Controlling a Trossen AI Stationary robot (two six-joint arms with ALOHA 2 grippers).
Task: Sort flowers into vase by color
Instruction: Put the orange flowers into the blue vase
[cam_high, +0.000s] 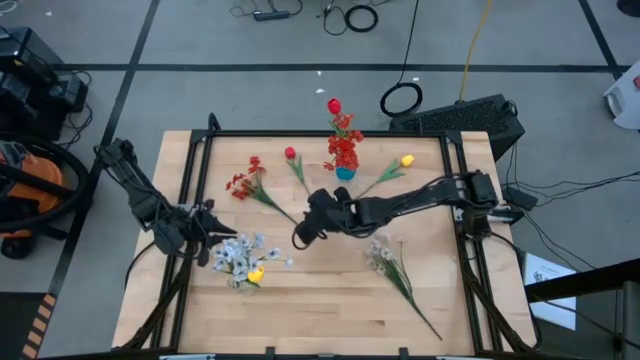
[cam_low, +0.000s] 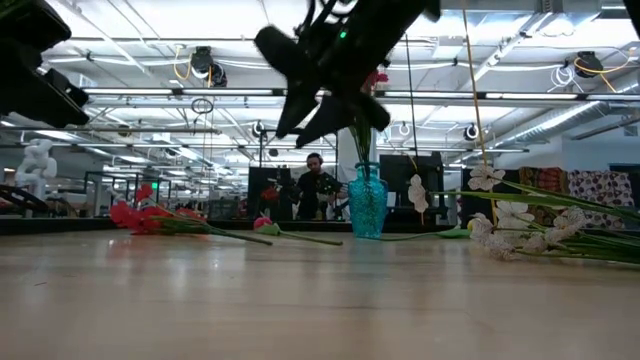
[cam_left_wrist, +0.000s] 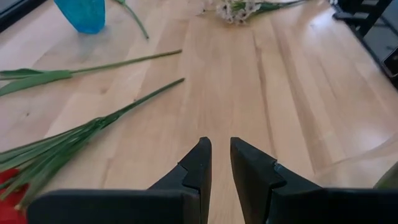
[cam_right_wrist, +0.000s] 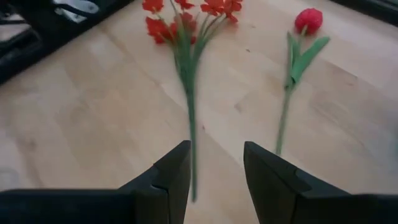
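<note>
Small teal-blue cylindrical vase (cam_high: 345, 172) at table's far centre already loaded with red flowers (cam_high: 343, 140).

Still lying on wood:
- red berry spray (cam_high: 243, 181)
- red bud (cam_high: 290, 154)
- yellow bud (cam_high: 405, 160)
- white sprays (cam_high: 381, 256)

Pale cluster (cam_high: 238, 256) stood beside left gripper (cam_high: 203, 236), jaws narrowly parted, nothing pinched.

Right gripper (cam_high: 303, 234), jaws spread, empty, hung above red spray's stem.

A wooden table (cam_high: 330, 300) carries the work; cables (cam_high: 350, 15) lie on the floor, a person (cam_low: 316, 186) stands behind.

Bright, even overhead light from ceiling strip fixtures (cam_low: 300, 95) floods the worktop (cam_high: 330, 300), casting only soft shadows. Glare sheens the wood in the low view, where the near surface blurs. The right hand (cam_right_wrist: 214, 171) looms soft-focused.
</note>
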